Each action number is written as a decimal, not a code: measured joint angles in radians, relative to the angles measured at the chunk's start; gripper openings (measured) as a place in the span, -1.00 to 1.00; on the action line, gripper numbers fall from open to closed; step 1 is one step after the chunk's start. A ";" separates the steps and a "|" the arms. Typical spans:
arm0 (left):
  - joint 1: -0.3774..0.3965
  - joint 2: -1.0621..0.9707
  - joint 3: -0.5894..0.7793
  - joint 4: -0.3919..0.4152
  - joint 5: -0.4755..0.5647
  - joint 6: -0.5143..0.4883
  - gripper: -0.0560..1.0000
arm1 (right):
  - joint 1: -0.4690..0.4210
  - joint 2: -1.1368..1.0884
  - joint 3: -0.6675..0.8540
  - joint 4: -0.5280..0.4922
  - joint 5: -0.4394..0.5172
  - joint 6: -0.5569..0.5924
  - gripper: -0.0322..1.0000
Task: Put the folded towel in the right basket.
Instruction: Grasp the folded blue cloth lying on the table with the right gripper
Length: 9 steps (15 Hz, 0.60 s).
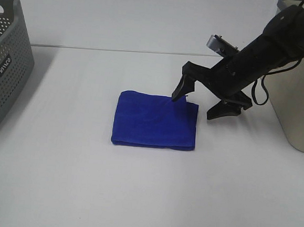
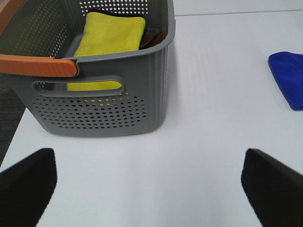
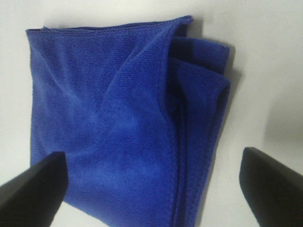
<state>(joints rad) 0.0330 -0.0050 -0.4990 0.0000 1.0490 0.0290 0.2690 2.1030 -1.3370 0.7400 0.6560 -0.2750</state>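
The folded blue towel (image 1: pixel 155 120) lies flat on the white table in the middle. My right gripper (image 1: pixel 197 102) is open at the towel's far right corner, one finger over the towel's edge, the other beside it over the table. In the right wrist view the towel (image 3: pixel 123 123) fills the picture between the two spread fingertips (image 3: pixel 33 187). The right basket (image 1: pixel 299 99) stands at the right edge, behind the right arm. My left gripper (image 2: pixel 151 184) is open and empty; it is out of the exterior view. A corner of the towel (image 2: pixel 289 78) shows in the left wrist view.
A grey perforated basket (image 1: pixel 5 65) stands at the left edge. In the left wrist view this basket (image 2: pixel 104 101) has orange handles and holds a folded yellow towel (image 2: pixel 111 40) and a dark cloth.
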 joint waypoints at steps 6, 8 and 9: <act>0.000 0.000 0.000 0.000 0.000 0.000 0.98 | 0.000 0.074 -0.028 -0.036 -0.007 0.005 0.86; 0.000 0.000 0.000 0.000 0.000 0.000 0.98 | 0.000 0.080 -0.036 -0.030 -0.007 0.005 0.86; 0.000 0.000 0.000 0.000 0.000 0.000 0.98 | 0.000 0.084 -0.036 -0.018 -0.007 0.005 0.85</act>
<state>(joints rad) 0.0330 -0.0050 -0.4990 0.0000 1.0490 0.0290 0.2690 2.1870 -1.3730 0.7220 0.6490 -0.2700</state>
